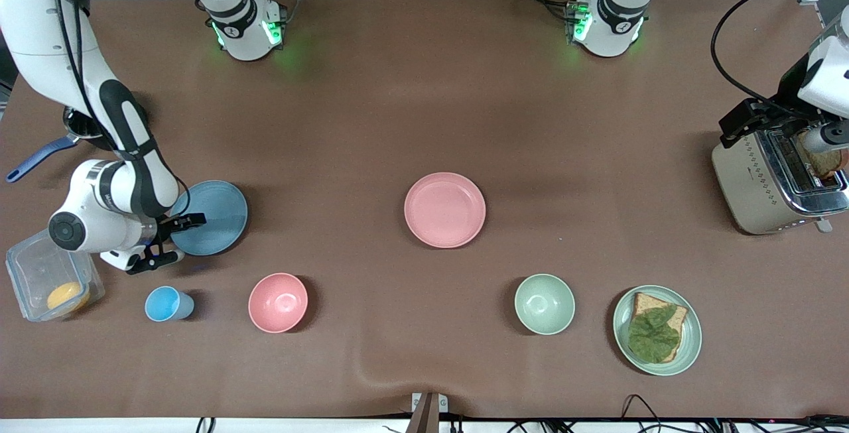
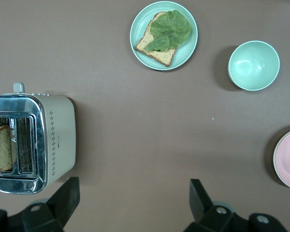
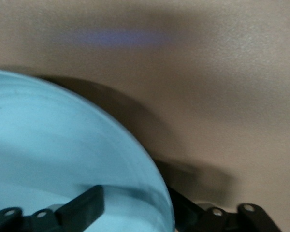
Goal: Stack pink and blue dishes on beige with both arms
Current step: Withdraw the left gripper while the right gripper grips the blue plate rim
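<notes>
Blue plate [image 1: 215,215] lies flat on the counter [image 1: 371,121] toward the right arm's end. The right gripper [image 1: 174,239] is at its rim; in the right wrist view one finger [image 3: 82,205] lies over the plate's top face and the other sits outside and under the edge, so the fingers straddle the rim. They have not yet pinched down on it. Taking the rim suits a flat dish: nothing else on it offers a hold.

Pink plate [image 1: 444,209] rests mid-counter, well apart from the blue one, untouched. No beige plate shows in any view; it may lie under the pink one, but I cannot tell.

Left gripper [image 2: 130,205] waits, fingers wide apart and empty, over the bare counter beside the toaster [image 1: 776,178], a bread slice [image 2: 0,149] in its slot.

Nearer the front camera: blue cup [image 1: 167,304], pink bowl [image 1: 278,302], green bowl [image 1: 544,304], green plate [image 1: 625,327] with bread and a leaf.
</notes>
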You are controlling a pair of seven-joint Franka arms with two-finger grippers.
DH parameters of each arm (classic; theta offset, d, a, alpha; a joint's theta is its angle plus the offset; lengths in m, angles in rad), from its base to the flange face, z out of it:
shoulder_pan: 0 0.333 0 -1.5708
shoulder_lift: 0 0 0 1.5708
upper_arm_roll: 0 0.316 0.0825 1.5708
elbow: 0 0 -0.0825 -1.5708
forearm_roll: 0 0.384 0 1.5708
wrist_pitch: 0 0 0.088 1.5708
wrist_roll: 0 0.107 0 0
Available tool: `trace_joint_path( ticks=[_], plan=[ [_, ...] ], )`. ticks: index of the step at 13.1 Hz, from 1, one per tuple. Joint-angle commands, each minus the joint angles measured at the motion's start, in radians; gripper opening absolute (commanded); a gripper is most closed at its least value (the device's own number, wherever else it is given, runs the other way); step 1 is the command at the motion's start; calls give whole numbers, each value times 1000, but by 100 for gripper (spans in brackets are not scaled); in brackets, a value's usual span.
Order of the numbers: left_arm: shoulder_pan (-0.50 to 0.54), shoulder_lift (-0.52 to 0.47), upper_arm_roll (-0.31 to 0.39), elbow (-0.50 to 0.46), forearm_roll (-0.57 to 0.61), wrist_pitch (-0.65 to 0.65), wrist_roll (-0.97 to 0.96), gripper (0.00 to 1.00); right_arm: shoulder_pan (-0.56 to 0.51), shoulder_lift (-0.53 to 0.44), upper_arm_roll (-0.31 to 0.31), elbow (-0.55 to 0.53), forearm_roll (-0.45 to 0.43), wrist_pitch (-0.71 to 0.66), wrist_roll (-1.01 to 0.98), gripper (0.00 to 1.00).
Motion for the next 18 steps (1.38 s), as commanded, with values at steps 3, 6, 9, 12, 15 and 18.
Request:
trace_joint_path(
  ticks=[3, 6, 9, 12, 15, 18],
  plan=[
    [-8, -14, 10, -8, -42, -14, 20, 100, -9, -10, 14, -33, -12, 18, -8, 2],
    [-4, -16, 10, -8, -42, -14, 22, 100, -8, -33, 16, -24, -13, -28, -103, 0],
    [-7, -6, 10, -4, -44, -5, 22, 100, 37, -124, 23, 20, -7, -187, -105, 0],
    [-9, -5, 10, -4, -44, 8, 20, 100, 74, -149, 23, 75, 1, -278, -97, 0],
    [-9, -5, 10, -5, -45, 17, 20, 100, 86, -168, 32, 100, 5, -321, -95, 0],
    [-4, -6, 10, -10, -62, 11, 22, 100, 179, -181, 32, 163, 98, -436, 25, 0]
  ],
)
